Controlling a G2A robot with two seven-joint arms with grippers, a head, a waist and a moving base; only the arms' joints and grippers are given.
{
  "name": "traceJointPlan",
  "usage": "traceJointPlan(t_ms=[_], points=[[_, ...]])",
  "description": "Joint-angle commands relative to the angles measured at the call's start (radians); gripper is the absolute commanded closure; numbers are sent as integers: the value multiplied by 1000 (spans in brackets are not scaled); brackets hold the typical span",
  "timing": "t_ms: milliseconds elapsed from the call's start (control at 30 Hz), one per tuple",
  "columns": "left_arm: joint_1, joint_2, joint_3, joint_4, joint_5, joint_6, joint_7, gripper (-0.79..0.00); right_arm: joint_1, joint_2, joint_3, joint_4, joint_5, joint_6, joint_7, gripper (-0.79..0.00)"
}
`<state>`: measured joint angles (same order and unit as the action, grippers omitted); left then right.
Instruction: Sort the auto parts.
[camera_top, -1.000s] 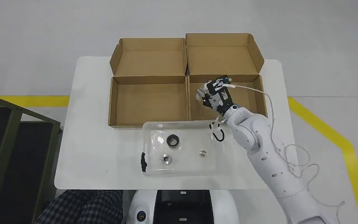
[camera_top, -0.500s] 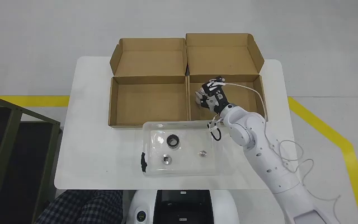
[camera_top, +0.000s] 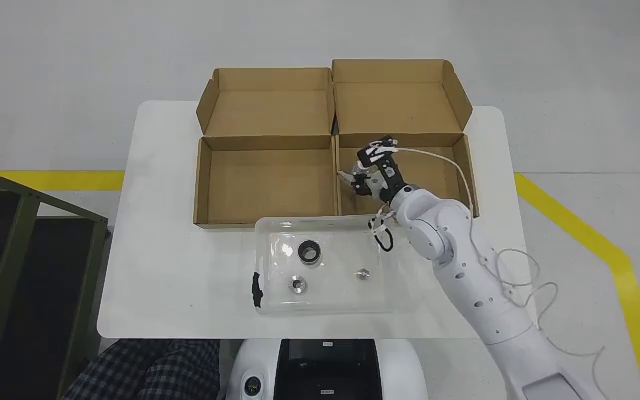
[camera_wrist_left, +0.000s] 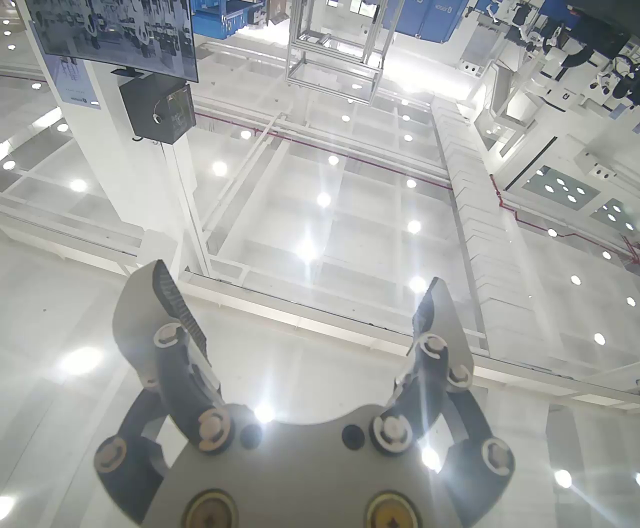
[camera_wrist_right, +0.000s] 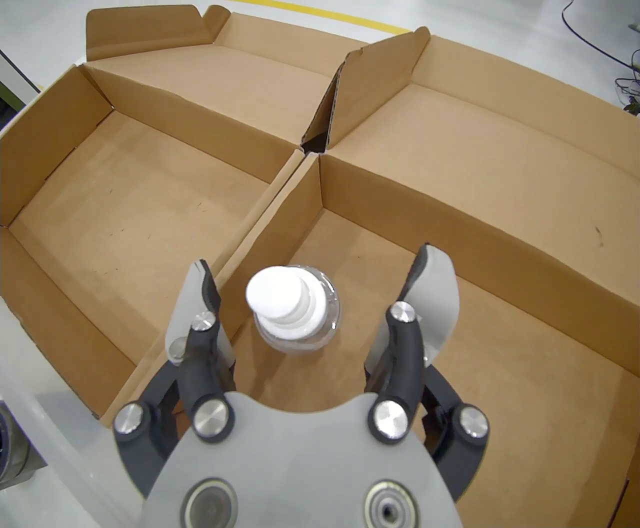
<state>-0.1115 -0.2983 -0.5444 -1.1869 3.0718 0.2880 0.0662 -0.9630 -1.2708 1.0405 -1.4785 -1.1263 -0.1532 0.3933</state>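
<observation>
Over the right box (camera_wrist_right: 500, 200), my released right hand (camera_wrist_right: 316, 262) flanks the white-capped part (camera_wrist_right: 292, 310): probably light, slick; grip its wider base.

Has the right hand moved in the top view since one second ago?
Yes. The right hand shifted slightly sideways over the right box, toward the wall shared with the left box.

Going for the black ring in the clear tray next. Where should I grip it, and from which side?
Grip the black ring across its outer rim, coming straight down from above. It appears to lie flat, hole up, so opposite edges are exposed. The walls of the clear tray would likely block a sideways approach. Nothing touches it, leaving room for the jaws.
</observation>
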Motion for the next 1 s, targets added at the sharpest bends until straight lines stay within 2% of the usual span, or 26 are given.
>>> traceJointPlan(t_ms=[0,133,400,633,967], points=[[0,0,0,0,0,0,0,-785,-10,2,10,-28,-13,-2,-4,-727],[0,0,0,0,0,0,0,-785,-44,11,36,-122,-52,-8,15,-785],[0,0,0,0,0,0,0,-785,-122,29,98,-299,-47,-89,62,-785],[0,0,0,0,0,0,0,-785,-182,45,131,-420,-2,-246,117,-785],[0,0,0,0,0,0,0,-785,-286,77,145,-551,29,-500,280,-785]])
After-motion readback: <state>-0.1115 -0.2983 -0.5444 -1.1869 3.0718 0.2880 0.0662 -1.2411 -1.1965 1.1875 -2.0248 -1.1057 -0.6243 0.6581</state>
